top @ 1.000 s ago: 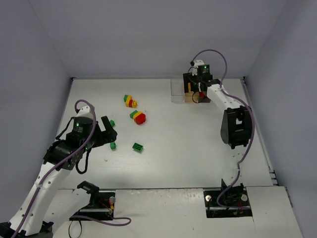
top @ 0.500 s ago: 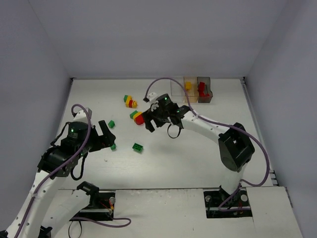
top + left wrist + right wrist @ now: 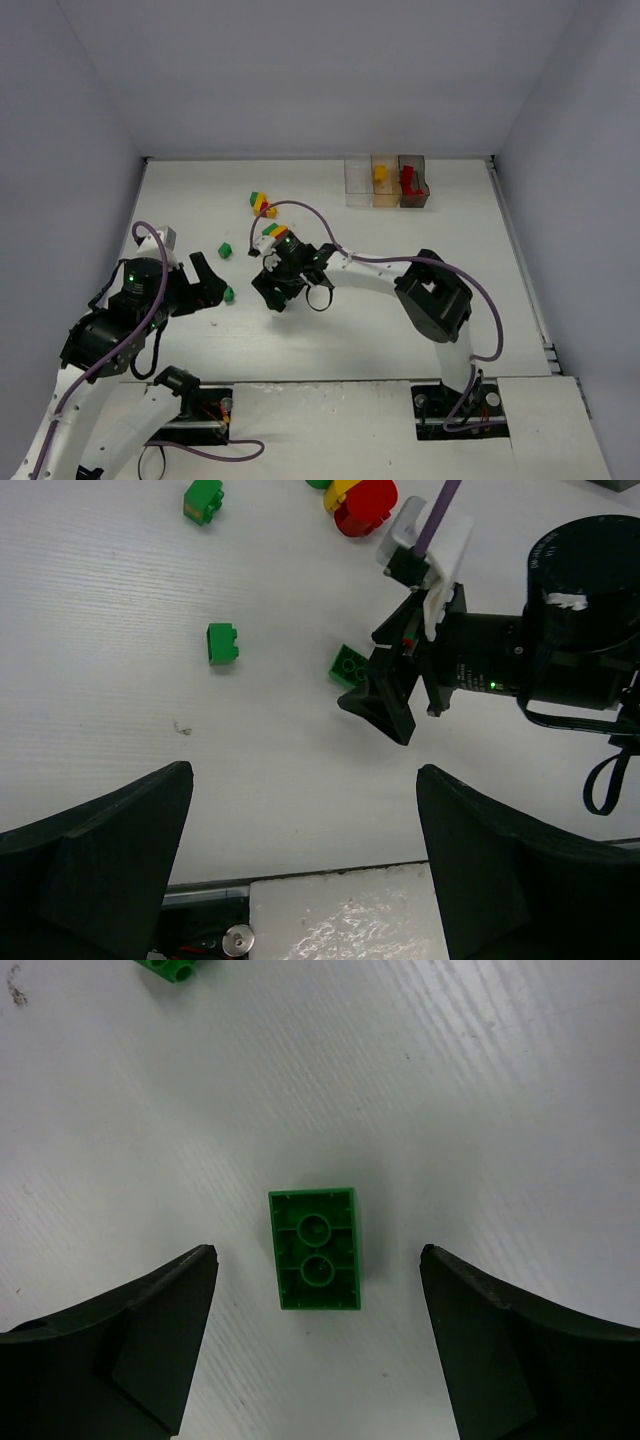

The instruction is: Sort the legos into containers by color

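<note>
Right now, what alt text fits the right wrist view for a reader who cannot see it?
A green lego lies flat on the white table, centred between the open jaws of the right gripper and touching neither. A second green lego is cut off at the top left edge.

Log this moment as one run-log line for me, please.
phase: pre-grasp | right gripper: open above green brick | left gripper: open, empty | containers: yellow brick, red brick inside
</note>
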{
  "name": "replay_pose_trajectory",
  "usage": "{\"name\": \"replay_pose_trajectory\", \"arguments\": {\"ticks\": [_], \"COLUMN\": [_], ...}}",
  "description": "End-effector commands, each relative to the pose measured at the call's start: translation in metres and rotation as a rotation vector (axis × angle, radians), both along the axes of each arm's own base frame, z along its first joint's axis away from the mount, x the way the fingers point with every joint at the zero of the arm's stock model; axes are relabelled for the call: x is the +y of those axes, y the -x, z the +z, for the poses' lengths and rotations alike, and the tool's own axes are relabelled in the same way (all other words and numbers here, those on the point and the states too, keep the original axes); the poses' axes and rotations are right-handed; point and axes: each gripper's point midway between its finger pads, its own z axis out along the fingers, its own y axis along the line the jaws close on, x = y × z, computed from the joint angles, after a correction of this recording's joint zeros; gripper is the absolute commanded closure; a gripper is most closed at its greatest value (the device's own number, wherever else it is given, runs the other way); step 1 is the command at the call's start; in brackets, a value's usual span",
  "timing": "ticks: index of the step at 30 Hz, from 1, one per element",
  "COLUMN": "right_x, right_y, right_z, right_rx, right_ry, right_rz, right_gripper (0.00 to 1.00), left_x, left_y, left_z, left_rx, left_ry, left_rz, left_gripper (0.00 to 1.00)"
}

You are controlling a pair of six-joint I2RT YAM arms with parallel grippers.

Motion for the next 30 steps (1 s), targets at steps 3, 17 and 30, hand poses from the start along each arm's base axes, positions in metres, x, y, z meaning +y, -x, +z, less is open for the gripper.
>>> {"name": "replay_pose_trajectory", "arguments": {"ticks": [3, 17, 30], "right_x": [0.021, -0.03, -0.176], "right_y": [-0.017, -0.122, -0.3], "right_z": [0.008, 0.077, 0.126], "right_rx": [-0.087, -0.261, -0.353], "right_ry": [-0.014, -0.083, -0.175], "right_rz": [-0.023, -0.372, -0.962], "right_gripper": [0.26, 1.0, 0.94], "left_x": [0.001, 0.001, 0.007], "left_y": [-0.002, -0.007, -0.021], "left_z": [0.018, 0.014, 0.006], "left_rx": [-0.045, -0.032, -0.018], "left_ry": [-0.01, -0.027, -0.053], "left_rz": [-0.016, -0.007, 0.061], "left_gripper": [0.13, 0.13, 0.13]}}
